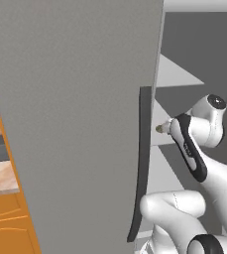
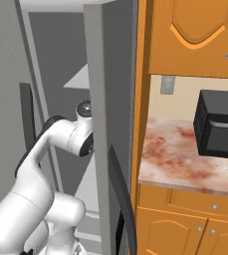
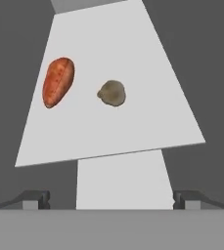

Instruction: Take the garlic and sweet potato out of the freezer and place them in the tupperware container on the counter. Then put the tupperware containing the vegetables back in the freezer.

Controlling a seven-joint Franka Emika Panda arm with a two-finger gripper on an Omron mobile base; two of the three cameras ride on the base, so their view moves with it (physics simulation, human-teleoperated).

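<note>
Sweet potato (image 3: 58,82) lay on pale freezer shelf (image 3: 147,122), garlic (image 3: 112,93) just right of it, apart. Hand (image 3: 111,199) hung above w/ fingers spread wide, holding nothing. Worktop (image 2: 177,162) sat right of freezer (image 1: 80,124).

Black microwave (image 2: 219,130) near wall; grey outlet (image 2: 167,85) on beige backsplash; orange upper cabinets (image 2: 195,35) above.

Orange wooden cabinets (image 2: 195,35) — cream wall (image 2: 177,107), black microwave (image 2: 219,124) alongside.

A kitchen: freezer (image 1: 75,124), marbled counter (image 2: 175,159), orange wooden cabinets (image 2: 185,30)
</note>
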